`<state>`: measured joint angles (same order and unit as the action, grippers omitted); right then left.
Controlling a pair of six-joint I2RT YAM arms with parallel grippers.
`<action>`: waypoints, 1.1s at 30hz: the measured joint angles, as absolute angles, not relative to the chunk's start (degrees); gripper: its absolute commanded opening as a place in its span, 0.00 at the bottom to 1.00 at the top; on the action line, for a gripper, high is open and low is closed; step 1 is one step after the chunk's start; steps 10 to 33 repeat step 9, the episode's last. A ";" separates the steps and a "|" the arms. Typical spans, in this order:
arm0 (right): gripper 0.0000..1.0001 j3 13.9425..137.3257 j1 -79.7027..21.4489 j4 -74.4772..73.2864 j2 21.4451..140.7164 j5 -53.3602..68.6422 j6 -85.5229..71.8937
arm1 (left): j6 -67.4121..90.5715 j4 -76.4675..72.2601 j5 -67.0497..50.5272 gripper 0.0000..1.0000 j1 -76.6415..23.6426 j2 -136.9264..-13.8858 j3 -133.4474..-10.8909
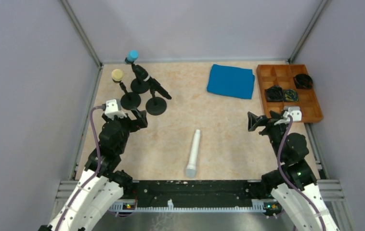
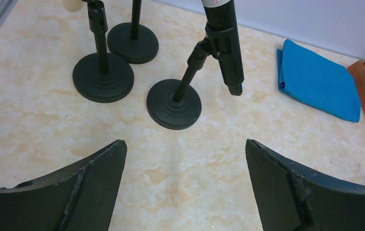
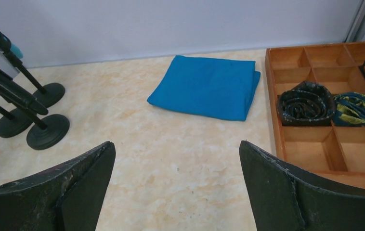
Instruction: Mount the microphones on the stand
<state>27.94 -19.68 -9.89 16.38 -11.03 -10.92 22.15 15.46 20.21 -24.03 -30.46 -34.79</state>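
Note:
Three black stands stand at the back left. The light blue microphone (image 1: 132, 56) sits in the far stand (image 1: 139, 86), the cream microphone (image 1: 117, 74) in the left stand (image 1: 130, 100), and the black microphone (image 1: 160, 90) in the near stand (image 1: 156, 106). The white microphone (image 1: 193, 152) lies flat on the table near the front middle, touched by neither gripper. My left gripper (image 1: 139, 118) is open and empty, just in front of the stands; its wrist view shows the black microphone (image 2: 224, 43) clipped above its base (image 2: 174, 104). My right gripper (image 1: 254, 121) is open and empty at the right.
A folded blue cloth (image 1: 230, 81) lies at the back, also in the right wrist view (image 3: 207, 86). A wooden compartment tray (image 1: 315, 103) with dark rolled items stands at the back right. Grey walls close in the table on three sides.

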 measured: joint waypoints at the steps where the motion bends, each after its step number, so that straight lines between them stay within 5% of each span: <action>1: 0.99 27.70 -19.68 -9.87 15.97 -11.00 -10.55 | 22.15 15.46 20.16 0.99 -24.03 -30.30 -34.70; 33: 0.99 27.00 -19.68 -9.89 16.45 -10.79 -8.47 | 22.17 15.27 19.73 0.99 -23.97 -29.87 -34.11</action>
